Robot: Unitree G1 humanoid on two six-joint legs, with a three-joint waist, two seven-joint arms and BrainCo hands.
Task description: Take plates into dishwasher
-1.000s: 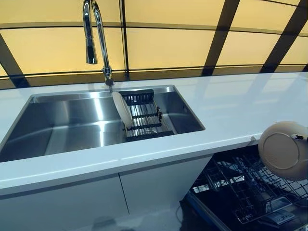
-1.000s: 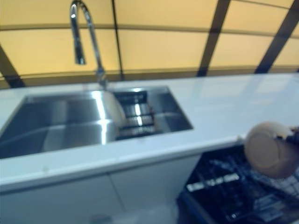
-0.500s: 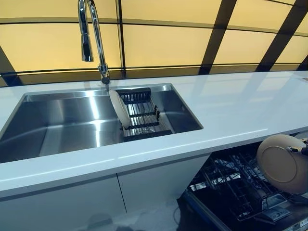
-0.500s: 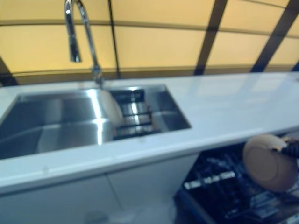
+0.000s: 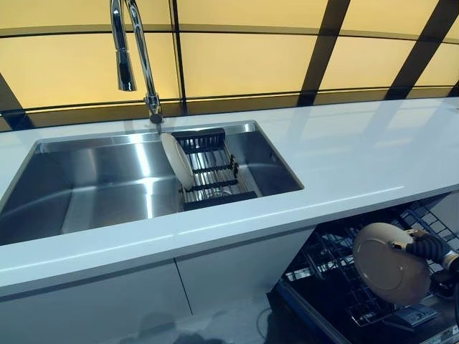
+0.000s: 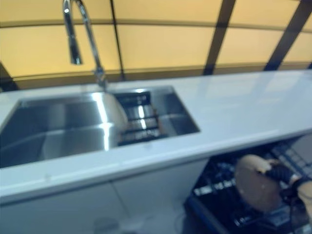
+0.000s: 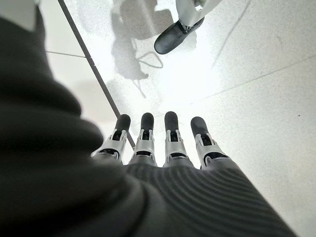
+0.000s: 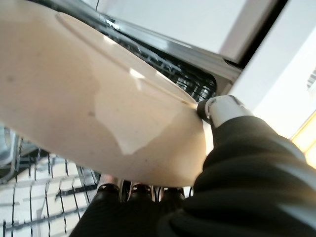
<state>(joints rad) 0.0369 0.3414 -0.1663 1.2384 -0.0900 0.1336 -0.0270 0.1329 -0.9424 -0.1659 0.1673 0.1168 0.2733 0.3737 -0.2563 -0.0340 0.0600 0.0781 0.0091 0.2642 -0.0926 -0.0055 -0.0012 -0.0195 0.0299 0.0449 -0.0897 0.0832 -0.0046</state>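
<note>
My right hand (image 5: 424, 248) pinches a beige plate (image 5: 389, 263) by its rim and holds it on edge, low over the dark wire rack (image 5: 337, 287) of the open dishwasher under the counter. In the right wrist view the plate (image 8: 89, 108) fills most of the picture, with the thumb (image 8: 222, 108) on its rim and the rack (image 8: 44, 207) below. A second pale plate (image 5: 177, 161) stands on edge in the black drying rack (image 5: 209, 168) inside the steel sink (image 5: 93, 186). My left hand (image 7: 158, 148) hangs over the floor with straight fingers, holding nothing.
A white counter (image 5: 344, 158) runs around the sink, with a tall chrome tap (image 5: 133, 50) behind it. White cabinet doors (image 5: 143, 301) stand left of the dishwasher. My own foot (image 7: 175, 34) shows on the pale floor in the left wrist view.
My right hand has lowered the beige plate from counter-edge height down and to the left, into the dishwasher opening above the rack. The camera has shifted slightly.
</note>
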